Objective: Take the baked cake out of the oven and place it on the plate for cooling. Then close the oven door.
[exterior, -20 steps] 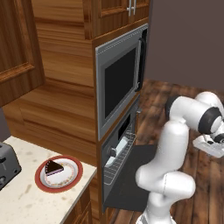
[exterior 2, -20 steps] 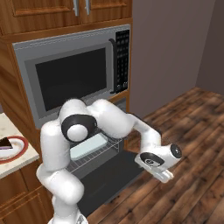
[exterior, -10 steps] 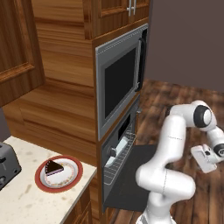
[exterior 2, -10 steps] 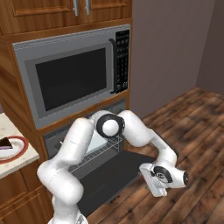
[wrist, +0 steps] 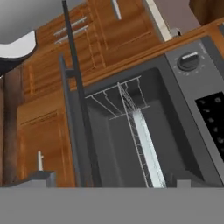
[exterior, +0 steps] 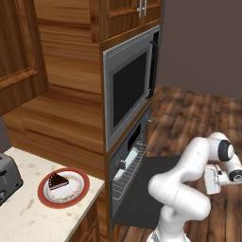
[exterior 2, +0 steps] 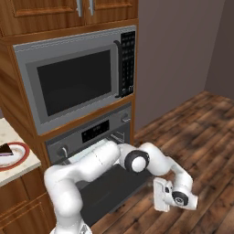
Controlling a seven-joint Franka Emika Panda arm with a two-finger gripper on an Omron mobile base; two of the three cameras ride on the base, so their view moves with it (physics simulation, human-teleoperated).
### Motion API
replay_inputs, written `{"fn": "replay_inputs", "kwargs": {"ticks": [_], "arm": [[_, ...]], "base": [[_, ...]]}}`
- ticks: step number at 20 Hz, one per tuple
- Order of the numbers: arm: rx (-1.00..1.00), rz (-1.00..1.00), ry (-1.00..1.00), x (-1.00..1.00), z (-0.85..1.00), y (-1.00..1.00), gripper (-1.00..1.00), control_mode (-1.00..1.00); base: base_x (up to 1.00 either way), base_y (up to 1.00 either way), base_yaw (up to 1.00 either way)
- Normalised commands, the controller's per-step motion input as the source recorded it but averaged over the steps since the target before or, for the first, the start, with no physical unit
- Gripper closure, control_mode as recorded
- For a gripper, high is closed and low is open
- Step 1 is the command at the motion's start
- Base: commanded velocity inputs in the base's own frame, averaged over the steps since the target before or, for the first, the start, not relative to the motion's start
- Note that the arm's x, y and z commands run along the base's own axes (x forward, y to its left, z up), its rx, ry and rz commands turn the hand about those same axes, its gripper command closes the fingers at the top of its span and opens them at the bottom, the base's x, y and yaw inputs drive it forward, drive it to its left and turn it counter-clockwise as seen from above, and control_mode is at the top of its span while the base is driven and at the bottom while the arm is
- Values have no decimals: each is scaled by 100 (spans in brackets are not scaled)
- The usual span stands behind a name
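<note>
The baked cake [exterior: 58,181], a dark wedge, lies on the red-rimmed plate [exterior: 79,191] on the counter left of the oven; the plate [exterior 2: 20,160] with the cake [exterior 2: 4,149] also shows at the left edge of the right base view. The oven [exterior 2: 93,132] stands under the microwave with its oven door [exterior: 142,189] dropped open. My gripper [exterior: 208,179] hangs low over the floor beyond the door's outer edge, open and empty. In the hand view the gripper [wrist: 113,181] faces the oven door [wrist: 74,131] and the wire rack [wrist: 131,113] inside.
A grey microwave [exterior: 130,85] sits above the oven. A toaster [exterior: 7,177] stands at the counter's left end. Wood floor [exterior 2: 201,137] stretches to the right of the oven. The oven knob [wrist: 189,61] shows at the upper right of the hand view.
The arm has swung outward and down, bringing the gripper lower in front of the open door. Cake, plate and door have not moved.
</note>
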Motion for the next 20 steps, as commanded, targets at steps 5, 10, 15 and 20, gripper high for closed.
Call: {"fn": "replay_inputs", "kwargs": {"ticks": [5,10,15,20], "arm": [[27,0,0,44,-80,0,-100,-100],[19,0,-3,43,-53,0,-100,-100],[10,0,-12,53,-14,21,-100,-100],[3,0,-15,38,-13,54,-100,-100]], "base": [[0,0,0],[0,0,0],[0,0,0],[0,0,0]]}}
